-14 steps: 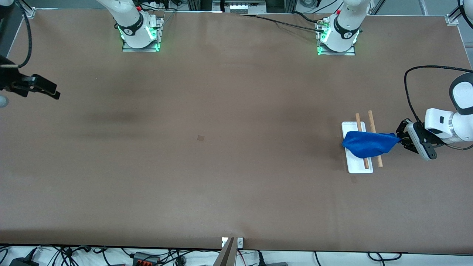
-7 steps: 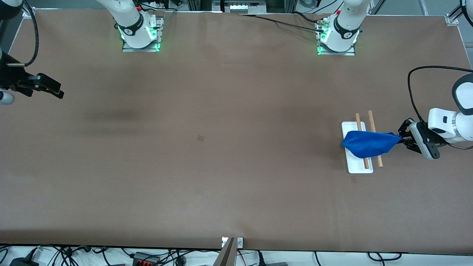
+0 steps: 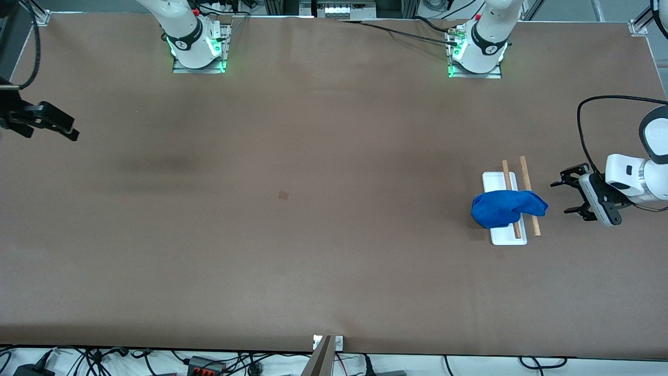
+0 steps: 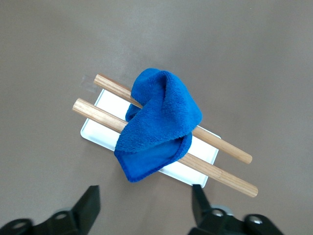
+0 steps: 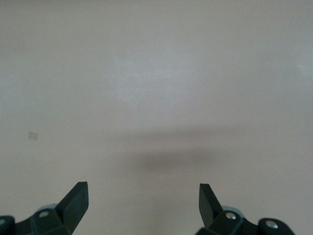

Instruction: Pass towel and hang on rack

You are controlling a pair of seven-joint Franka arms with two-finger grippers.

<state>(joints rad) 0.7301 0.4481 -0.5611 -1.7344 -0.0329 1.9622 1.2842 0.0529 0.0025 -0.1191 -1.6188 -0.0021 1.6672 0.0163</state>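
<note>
Towel (image 3: 507,209) on rack (image 3: 503,236), brown table (image 3: 313,235); L tool (image 3: 559,197), R tool (image 3: 73,134) both apart.

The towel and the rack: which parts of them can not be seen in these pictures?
- Thin support of the rack: front and left wrist views, hidden under the rods and the towel.
- Middle of both rods: both views, covered by the towel.
- Towel's underside: folded under itself.
- Right wrist view shows only bare table, no rack.
</note>
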